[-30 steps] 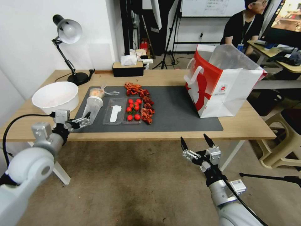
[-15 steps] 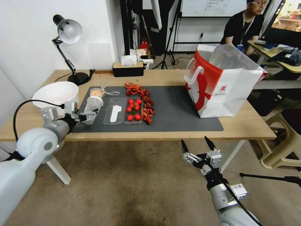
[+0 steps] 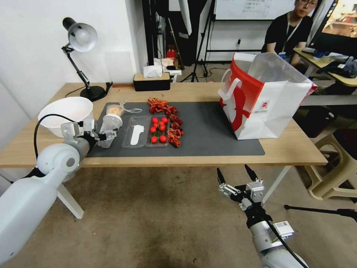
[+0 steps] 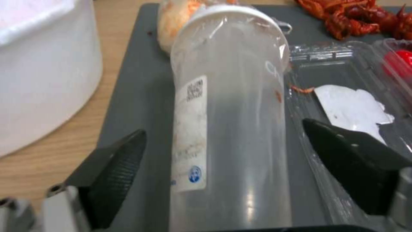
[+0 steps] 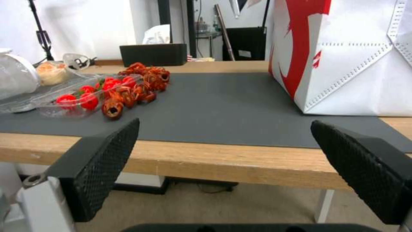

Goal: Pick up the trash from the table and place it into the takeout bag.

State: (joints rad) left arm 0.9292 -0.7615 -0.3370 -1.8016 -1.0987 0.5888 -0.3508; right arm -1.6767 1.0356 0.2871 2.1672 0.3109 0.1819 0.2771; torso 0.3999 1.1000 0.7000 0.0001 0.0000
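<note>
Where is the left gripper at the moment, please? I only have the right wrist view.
Observer: The left gripper is at the table's left end, open, with one finger on either side of the clear plastic cup.
Operator: Are the fingers touching the cup?
Observer: No. The left wrist view shows a gap on both sides of it.
Operator: How does the cup sit?
Observer: It appears to lie on its side on the grey mat, with its white lid pointing away from the gripper.
Operator: And my own gripper?
Observer: The right gripper is held open in front of the table's front edge, short of the takeout bag.
</note>
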